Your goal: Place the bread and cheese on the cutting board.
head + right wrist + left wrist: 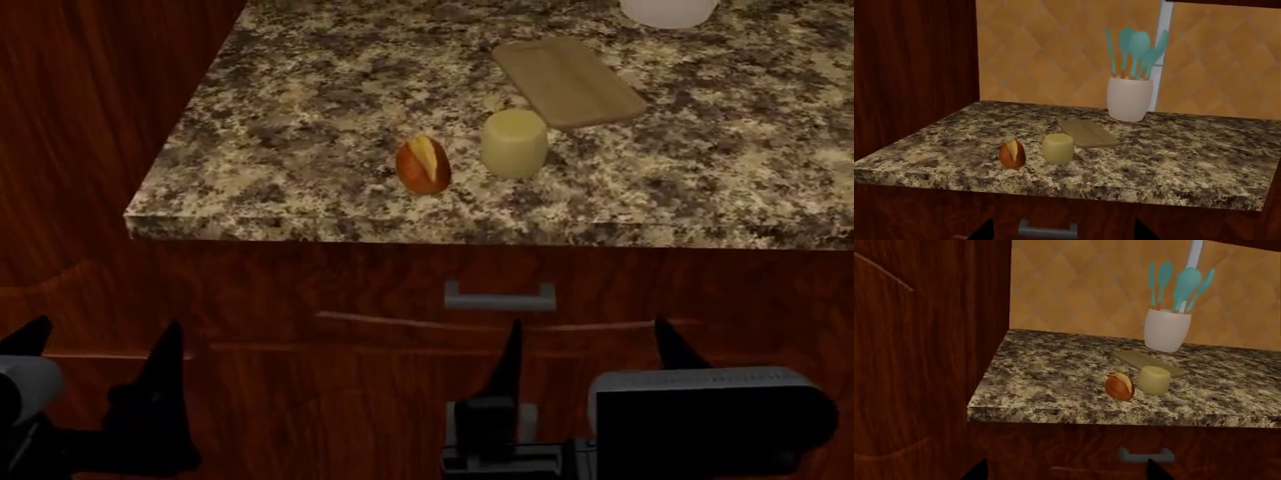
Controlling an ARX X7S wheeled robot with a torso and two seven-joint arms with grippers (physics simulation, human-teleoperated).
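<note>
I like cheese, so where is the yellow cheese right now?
In the head view the cheese stands on the granite counter, just right of the bread and right at the near end of the cutting board, not on it.

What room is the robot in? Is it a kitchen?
Most likely a kitchen. There's a speckled stone countertop above wooden cabinets, a white crock of teal utensils by a tiled wall, and a cutting board with bread and cheese nearby.

No readable text, labels, brands, numbers or signs in any view. Bread (423, 165), cheese (514, 143), board (569, 82): bare surfaces. Crock (1129, 98), tabletop (294, 140), drawer front (400, 300): unmarked.
</note>
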